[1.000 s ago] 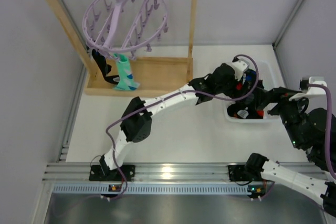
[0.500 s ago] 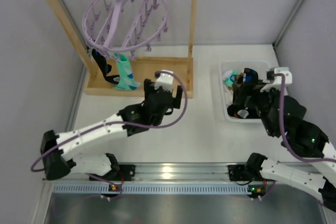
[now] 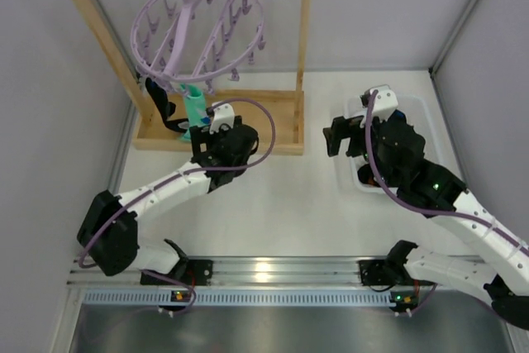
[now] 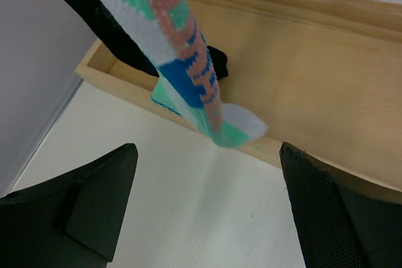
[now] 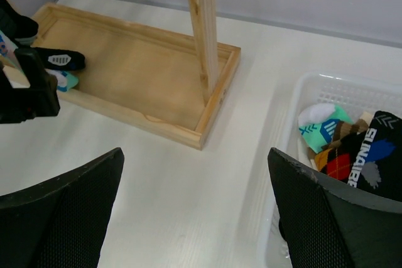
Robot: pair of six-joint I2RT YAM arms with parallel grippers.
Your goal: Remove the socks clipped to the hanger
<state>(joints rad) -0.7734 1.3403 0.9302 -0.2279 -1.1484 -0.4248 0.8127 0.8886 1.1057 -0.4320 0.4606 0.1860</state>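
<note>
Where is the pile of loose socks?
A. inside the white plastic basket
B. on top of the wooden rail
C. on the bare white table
A: in the right wrist view the teal-and-white and dark argyle socks lie heaped inside the white plastic basket.

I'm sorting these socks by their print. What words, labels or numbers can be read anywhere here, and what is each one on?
"SINAIB": white capitals on the black sock in the basket, inside the white basket; the rest of the word can't be made out.
Pale mark on the black sock toe over the wooden base: too small to read.
Salmon marks on the teal-and-white sock: not legible.
Top view: nothing readable.
</note>
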